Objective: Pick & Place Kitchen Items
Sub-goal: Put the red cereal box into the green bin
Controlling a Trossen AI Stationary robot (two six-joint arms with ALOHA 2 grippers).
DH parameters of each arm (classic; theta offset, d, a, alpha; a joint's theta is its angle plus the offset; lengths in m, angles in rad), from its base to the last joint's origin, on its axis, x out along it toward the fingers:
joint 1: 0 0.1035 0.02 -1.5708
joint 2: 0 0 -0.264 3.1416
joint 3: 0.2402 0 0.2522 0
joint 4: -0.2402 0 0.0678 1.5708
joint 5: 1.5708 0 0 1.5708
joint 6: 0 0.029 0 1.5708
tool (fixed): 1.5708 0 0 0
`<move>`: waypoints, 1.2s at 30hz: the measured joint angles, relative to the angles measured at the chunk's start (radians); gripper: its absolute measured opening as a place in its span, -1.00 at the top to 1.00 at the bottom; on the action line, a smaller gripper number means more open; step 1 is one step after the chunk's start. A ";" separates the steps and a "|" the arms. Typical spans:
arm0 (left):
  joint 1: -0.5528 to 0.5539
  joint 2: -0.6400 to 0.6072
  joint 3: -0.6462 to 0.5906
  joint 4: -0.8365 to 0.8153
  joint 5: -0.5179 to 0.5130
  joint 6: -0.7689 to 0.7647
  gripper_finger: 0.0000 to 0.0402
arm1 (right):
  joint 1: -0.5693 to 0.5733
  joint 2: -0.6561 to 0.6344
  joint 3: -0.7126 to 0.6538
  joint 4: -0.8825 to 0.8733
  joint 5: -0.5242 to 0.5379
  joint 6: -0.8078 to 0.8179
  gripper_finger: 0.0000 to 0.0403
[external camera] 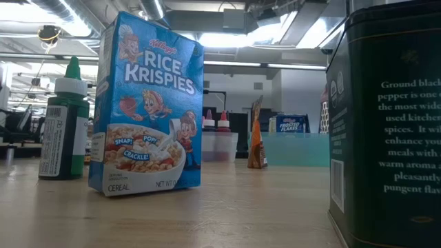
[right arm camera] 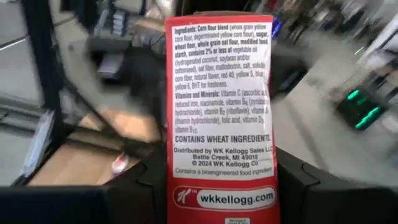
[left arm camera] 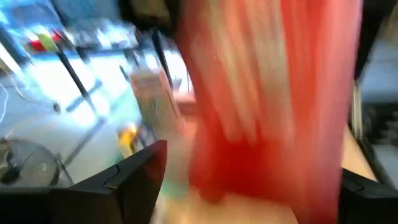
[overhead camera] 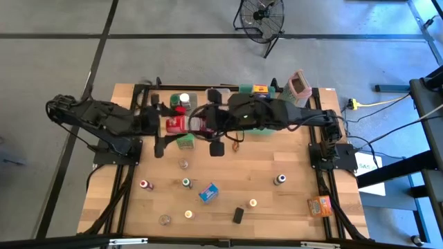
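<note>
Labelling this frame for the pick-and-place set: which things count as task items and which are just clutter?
Task items:
- red Kellogg's box, held in the right gripper
- Rice Krispies box
- green-capped bottle
- black pepper tin
- orange box
- left gripper, open

Just lying about:
- pinkish box grater
- floor fan

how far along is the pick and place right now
Done: some items seem to sit in the far bins. In hand: right gripper grips a red box; left gripper is open at it. Left: many loose items, like the blue cereal box.
</note>
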 joint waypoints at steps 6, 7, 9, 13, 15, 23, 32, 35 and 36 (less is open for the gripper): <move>-0.001 -0.014 0.002 0.020 -0.039 0.016 -0.45 | -0.002 0.009 -0.005 -0.010 0.013 0.001 0.10; -0.001 -0.014 0.002 0.022 -0.039 0.026 -0.45 | -0.002 0.009 -0.005 -0.006 0.013 0.001 0.10; -0.001 -0.014 0.002 0.030 -0.024 0.055 -0.45 | -0.001 0.008 -0.005 -0.008 0.012 0.000 0.10; -0.001 -0.006 0.003 0.034 -0.018 0.087 -0.45 | 0.000 0.007 -0.004 -0.006 0.012 0.000 0.10; -0.001 -0.004 0.003 0.029 -0.017 0.087 -0.45 | 0.000 0.007 -0.004 -0.007 0.012 0.000 0.10; -0.001 0.001 0.003 -0.018 -0.019 0.060 -0.45 | 0.000 0.006 -0.004 -0.009 0.012 -0.001 0.10; 0.000 -0.009 0.002 -0.081 -0.021 -0.010 -0.45 | 0.002 0.001 -0.001 0.011 0.012 -0.001 0.10; 0.000 -0.009 0.002 -0.067 -0.021 -0.010 -0.45 | 0.004 0.001 -0.001 0.028 0.013 -0.003 0.10; 0.000 -0.008 0.002 -0.060 -0.021 -0.011 -0.45 | 0.006 0.001 -0.001 0.034 0.013 -0.012 0.10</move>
